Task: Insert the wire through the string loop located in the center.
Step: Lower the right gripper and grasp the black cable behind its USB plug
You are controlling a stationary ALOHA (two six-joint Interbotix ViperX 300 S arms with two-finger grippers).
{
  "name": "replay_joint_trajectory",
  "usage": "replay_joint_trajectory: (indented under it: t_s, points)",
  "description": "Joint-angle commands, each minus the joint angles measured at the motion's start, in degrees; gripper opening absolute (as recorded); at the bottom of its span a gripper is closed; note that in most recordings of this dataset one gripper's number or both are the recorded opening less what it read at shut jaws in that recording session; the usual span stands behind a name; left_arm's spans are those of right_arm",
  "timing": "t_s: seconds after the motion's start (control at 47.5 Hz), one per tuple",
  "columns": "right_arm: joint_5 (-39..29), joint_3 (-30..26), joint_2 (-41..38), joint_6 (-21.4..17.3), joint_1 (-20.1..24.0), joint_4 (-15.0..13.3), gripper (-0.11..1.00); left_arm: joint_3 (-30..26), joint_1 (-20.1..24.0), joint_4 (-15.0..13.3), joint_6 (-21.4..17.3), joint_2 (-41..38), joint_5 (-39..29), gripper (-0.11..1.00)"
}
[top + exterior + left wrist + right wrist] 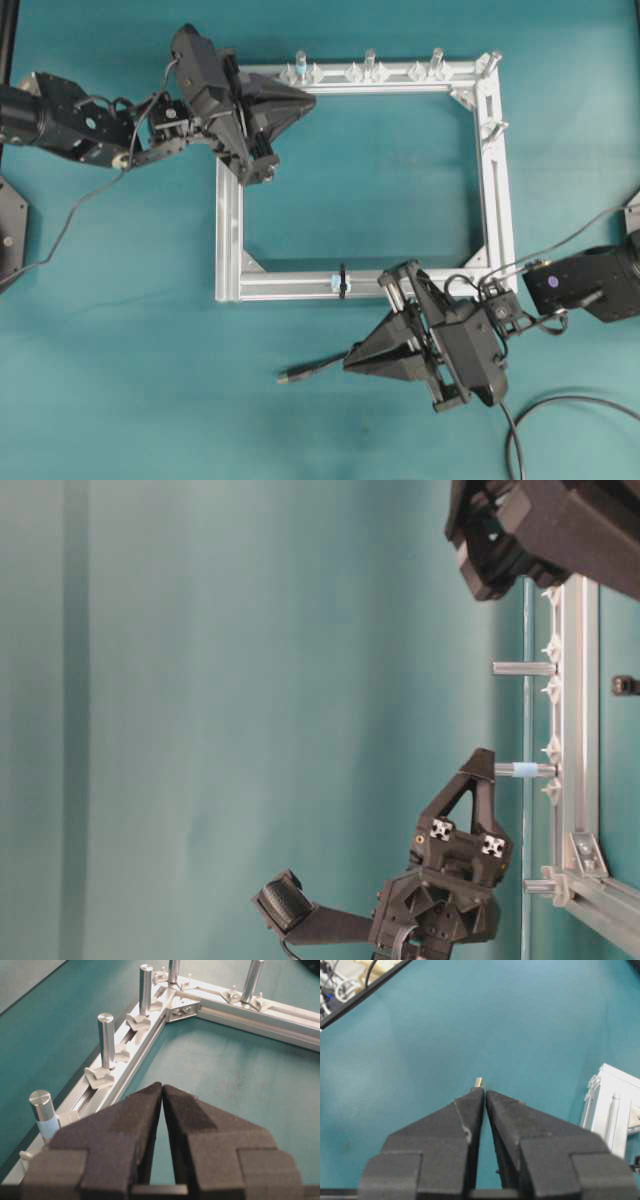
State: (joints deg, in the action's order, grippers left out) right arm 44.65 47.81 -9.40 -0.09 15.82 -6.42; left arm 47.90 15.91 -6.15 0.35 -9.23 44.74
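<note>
Lying: wire (318, 368) on the mat, plug end pointing left, just beyond the right gripper (352, 362) tips
Axis: wire's free end runs left-right, roughly along the near rail (290, 286)
Loop (342, 282): upright across that rail, up and slightly left of the right gripper
Nearer arm: right
Right gripper: jaws together, whether pinching the wire I cannot tell
Left gripper (308, 100): jaws together, empty, at the frame's far corner

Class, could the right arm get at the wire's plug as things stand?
Probably yes: the plug lies on bare table just past the right claw, tips together, nothing lying between them.
</note>
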Motion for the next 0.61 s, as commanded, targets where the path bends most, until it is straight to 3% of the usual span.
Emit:
replay_joint_trajectory:
  t_s: [0.0, 0.126, 0.232, 0.589]
  points:
    - [0.4, -0.9, 0.8, 0.1, -0.9, 0.4, 0.19, -1.0, -1.2, 1.8, 0.1, 4.6, -4.0, 0.15]
    - [0.1, -1.0, 0.8, 0.1, -1.1, 0.3, 0.02, -1.3, -0.7, 1.8, 0.1, 8.1, -14.3, 0.0]
    - [-0.5, -1.3, 0.8, 0.1, -1.4, 0.3, 0.0, -1.5, -1.1, 1.8, 0.2, 10.5, -19.9, 0.0]
    - [-5.4, -3.3, 0.9, -0.2, -2.0, 0.3, 0.0, -1.4, -3.8, 1.8, 0.1, 12.8, -20.7, 0.0]
